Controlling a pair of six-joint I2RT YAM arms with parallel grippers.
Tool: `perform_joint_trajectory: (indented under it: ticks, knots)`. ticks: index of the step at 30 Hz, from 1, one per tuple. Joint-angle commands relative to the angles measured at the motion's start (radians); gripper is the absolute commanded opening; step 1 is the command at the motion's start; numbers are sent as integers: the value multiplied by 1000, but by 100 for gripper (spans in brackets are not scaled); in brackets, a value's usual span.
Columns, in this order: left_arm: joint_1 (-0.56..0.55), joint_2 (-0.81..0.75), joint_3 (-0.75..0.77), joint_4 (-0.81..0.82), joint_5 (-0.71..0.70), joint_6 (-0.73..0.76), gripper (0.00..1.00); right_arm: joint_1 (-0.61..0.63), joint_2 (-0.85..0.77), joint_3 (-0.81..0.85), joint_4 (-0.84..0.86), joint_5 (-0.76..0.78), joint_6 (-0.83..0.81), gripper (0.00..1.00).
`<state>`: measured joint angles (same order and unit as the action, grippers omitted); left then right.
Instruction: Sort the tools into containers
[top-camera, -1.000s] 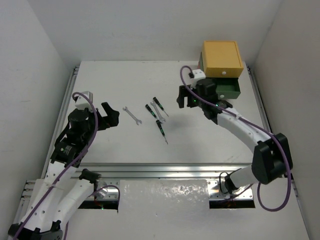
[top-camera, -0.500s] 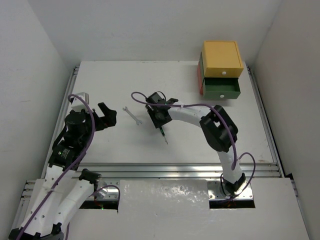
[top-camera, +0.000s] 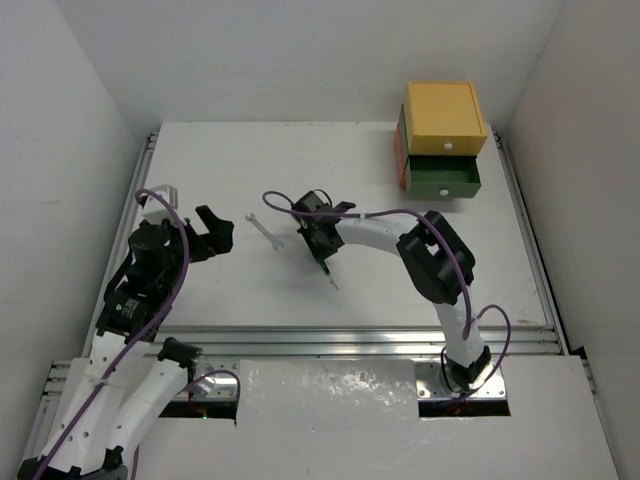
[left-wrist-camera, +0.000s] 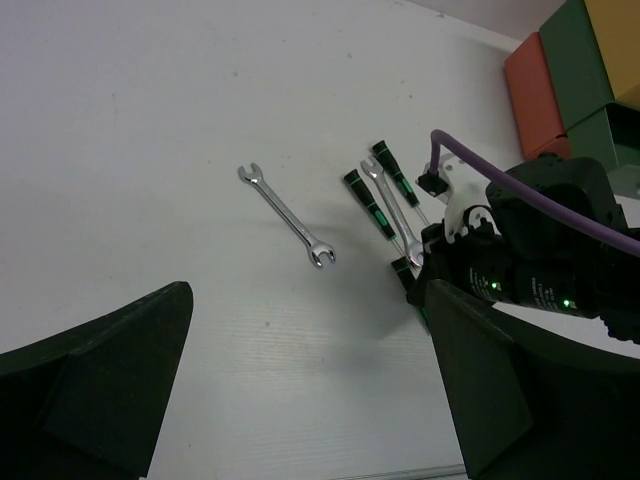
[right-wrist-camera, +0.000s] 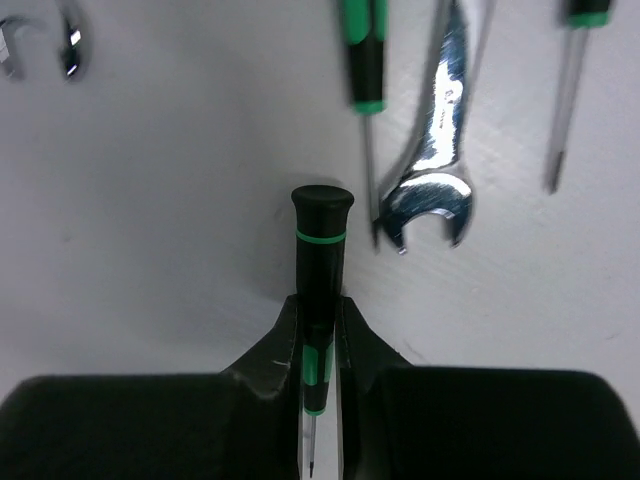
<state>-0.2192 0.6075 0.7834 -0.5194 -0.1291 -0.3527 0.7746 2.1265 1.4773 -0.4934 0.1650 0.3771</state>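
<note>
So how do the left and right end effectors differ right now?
The left end effector is wide open and empty; the right end effector is closed on a black-handled screwdriver. The left sits apart from the tools; the right is down among them. Both are black.

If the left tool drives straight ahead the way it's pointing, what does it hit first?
It would likely pass over the lone silver wrench lying on the table ahead of the open left tool; what it hits first is unclear.
</note>
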Motion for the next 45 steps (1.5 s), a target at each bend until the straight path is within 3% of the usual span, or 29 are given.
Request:
perform_joint_trajectory:
  ticks: [1,5,7,10,12,15,21,28,31,32,33,36,40,42,43,45]
  knots:
    - [12,-8,4,39,11,-2,100,9,-111,-46,52,-164,-15,6]
    - [11,-8,4,38,13,-2,100,-29,-348,-63,70,-205,-23,7]
    - [12,-9,2,38,11,-2,100,-116,-413,-66,70,-181,-7,7]
    - [12,-12,4,39,9,-2,100,-323,-511,-109,90,-104,119,7]
    - [12,-14,5,39,9,-2,100,-487,-603,-173,202,-53,286,9]
    - [14,-15,2,38,8,-2,100,-622,-706,-317,355,129,527,8]
    - [14,-12,2,39,8,-3,100,-736,-596,-183,265,275,726,7]
    - [12,-6,1,42,22,-2,100,-828,-455,-51,158,203,855,13]
    - [11,-5,-1,42,22,0,100,-837,-435,-45,156,202,855,23]
    - [12,-5,-1,42,23,0,100,-839,-427,-38,145,199,849,30]
    - [12,-5,-1,44,25,0,100,-839,-427,-31,139,194,841,43]
    - [11,0,2,44,28,0,100,-834,-444,-29,203,130,777,57]
    - [12,3,2,44,25,1,100,-782,-458,14,338,-8,571,64]
    - [14,2,4,42,17,1,100,-671,-468,15,418,-123,446,64]
    - [14,0,5,41,11,0,100,-576,-470,21,443,-131,295,65]
    - [14,-3,8,36,-6,-3,100,-493,-427,55,434,-160,163,65]
